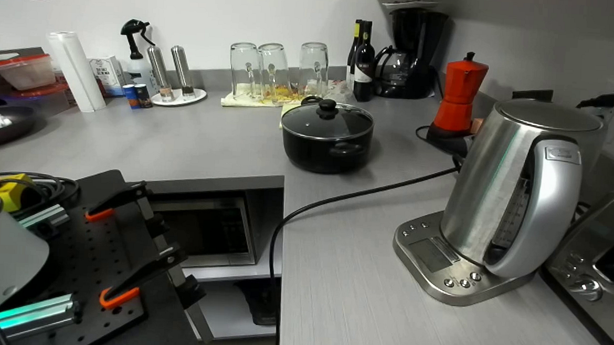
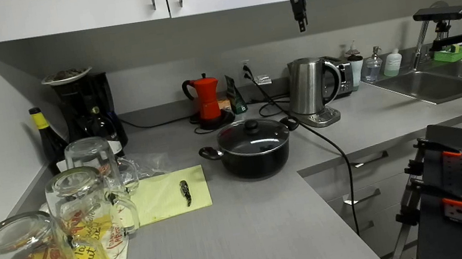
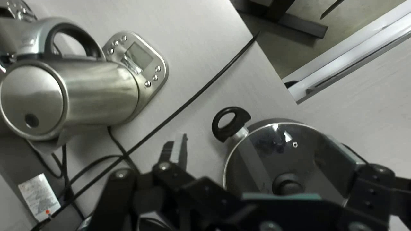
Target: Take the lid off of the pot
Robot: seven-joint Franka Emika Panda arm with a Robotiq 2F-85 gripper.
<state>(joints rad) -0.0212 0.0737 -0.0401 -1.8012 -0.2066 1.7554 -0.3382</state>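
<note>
Hanging clear of lid (image 2: 254, 139) (pot (image 2: 257, 164) near counter edge (image 1: 254, 183)): spread tool (image 2: 302, 27).

Above the tabletop (image 2: 230, 241), the gripper (image 2: 302, 26) pointed down, fingers (image 3: 175, 152) wide apart; the base (image 1: 3, 261) stood off the inner corner.

One pot (image 1: 313, 154), one lid (image 1: 328, 123), three mugs (image 1: 274, 68)

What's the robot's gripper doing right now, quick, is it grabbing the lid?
Gripper: open, holding nothing; the lid sits on the pot.
</note>
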